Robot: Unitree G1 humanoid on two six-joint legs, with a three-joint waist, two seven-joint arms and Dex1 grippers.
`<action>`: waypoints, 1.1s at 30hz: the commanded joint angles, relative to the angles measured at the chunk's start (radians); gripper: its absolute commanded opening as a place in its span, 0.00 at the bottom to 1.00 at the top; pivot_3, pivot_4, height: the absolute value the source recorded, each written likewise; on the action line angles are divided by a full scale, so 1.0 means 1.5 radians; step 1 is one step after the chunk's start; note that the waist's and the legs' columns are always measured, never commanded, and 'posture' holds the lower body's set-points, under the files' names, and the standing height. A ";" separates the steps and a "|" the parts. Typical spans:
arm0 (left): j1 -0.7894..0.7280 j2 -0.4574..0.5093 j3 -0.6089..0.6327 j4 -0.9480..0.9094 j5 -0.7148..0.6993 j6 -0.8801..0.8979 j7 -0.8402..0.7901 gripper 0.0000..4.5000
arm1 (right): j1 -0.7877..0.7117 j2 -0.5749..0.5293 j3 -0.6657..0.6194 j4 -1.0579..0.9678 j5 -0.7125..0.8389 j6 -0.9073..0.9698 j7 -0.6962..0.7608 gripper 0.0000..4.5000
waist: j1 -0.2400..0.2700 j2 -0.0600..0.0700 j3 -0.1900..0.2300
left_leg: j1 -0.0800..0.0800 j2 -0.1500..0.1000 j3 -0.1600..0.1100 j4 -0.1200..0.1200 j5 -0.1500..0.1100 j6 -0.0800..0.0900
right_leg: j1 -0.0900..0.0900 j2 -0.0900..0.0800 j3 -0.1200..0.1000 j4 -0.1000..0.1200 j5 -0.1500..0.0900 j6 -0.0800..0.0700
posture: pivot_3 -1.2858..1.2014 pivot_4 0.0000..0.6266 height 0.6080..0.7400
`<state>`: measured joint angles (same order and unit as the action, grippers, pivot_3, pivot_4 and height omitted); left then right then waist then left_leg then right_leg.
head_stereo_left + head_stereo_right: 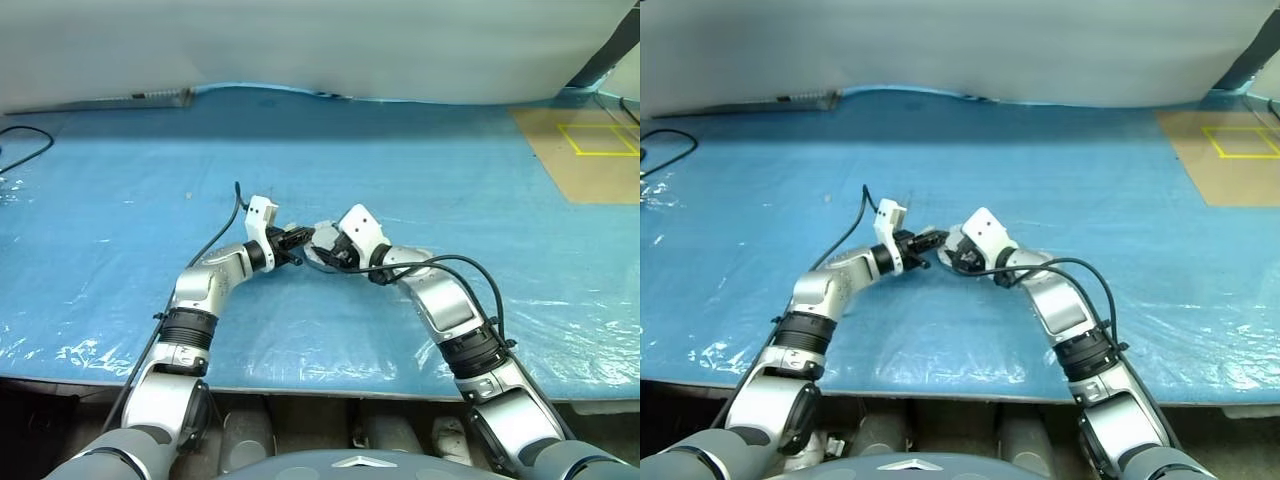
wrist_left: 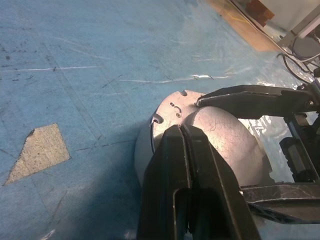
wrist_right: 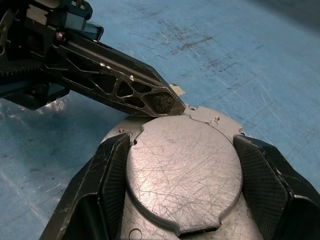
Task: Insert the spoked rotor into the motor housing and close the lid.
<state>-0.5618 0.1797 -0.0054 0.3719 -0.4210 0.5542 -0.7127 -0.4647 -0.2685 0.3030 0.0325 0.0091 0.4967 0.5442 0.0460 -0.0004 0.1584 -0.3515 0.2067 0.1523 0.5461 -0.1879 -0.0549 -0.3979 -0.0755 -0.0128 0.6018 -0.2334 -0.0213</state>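
Centre frame, my right gripper [image 3: 182, 187] opens over the stiff, slick motor housing [image 3: 205, 116] rim; left gripper [image 3: 167, 102], fingers together, presses the lid [image 3: 182, 172].

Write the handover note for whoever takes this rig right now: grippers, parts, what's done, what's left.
Left gripper: shut, empty, its tips at the edge of the lid.
Right gripper: fingers on either side of the lid's raised middle, opening over the blue table cover.
Done: the lid lies flat on the housing, its smooth grey side out. The spoked rotor cannot be seen, presumably inside.
Left: confirm the lid is fully seated, press with the left tips if not, then withdraw both arms.
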 commanded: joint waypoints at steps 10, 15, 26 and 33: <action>-0.010 -0.002 -0.029 0.018 0.034 -0.012 -0.022 0.00 | 0.068 0.008 -0.076 -0.079 0.069 0.076 0.005 0.99 | 0.010 0.000 0.000 | -0.004 0.000 0.000 -0.003 0.000 0.000 | 0.000 0.000 -0.001 -0.007 0.002 -0.003 | 0.52 0.24 1.00; -0.017 -0.005 -0.037 0.027 0.039 -0.020 -0.033 0.00 | 0.087 0.002 -0.124 -0.141 0.127 0.108 0.018 0.99 | 0.016 0.000 0.000 | -0.007 0.000 -0.001 -0.004 0.000 -0.001 | -0.002 0.000 -0.003 -0.008 0.002 -0.003 | 0.52 0.24 1.00; -0.026 -0.010 -0.050 0.039 0.053 -0.037 -0.064 0.00 | 0.080 0.049 -0.278 -0.147 0.250 0.239 -0.073 0.99 | 0.017 0.000 0.000 | -0.008 0.000 -0.002 -0.003 0.000 -0.001 | -0.002 0.000 -0.004 -0.008 0.002 -0.003 | 0.52 0.24 1.00; -0.020 -0.014 -0.051 0.038 0.058 -0.046 -0.077 0.00 | 0.058 0.083 -0.374 -0.124 0.352 0.383 -0.118 0.99 | 0.018 0.000 0.000 | -0.009 0.000 -0.002 -0.003 0.000 -0.001 | -0.002 0.000 -0.005 -0.008 0.002 -0.002 | 0.52 0.24 1.00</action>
<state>-0.6044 0.1687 -0.0493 0.4188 -0.3482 0.4755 -0.8145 -0.3586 -0.1531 -0.2227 -0.1383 0.4753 1.0172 0.3740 0.0725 0.0001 0.1587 -0.3646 0.2063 0.1488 0.5409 -0.1872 -0.0560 -0.4012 -0.0756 -0.0196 0.5895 -0.2300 -0.0250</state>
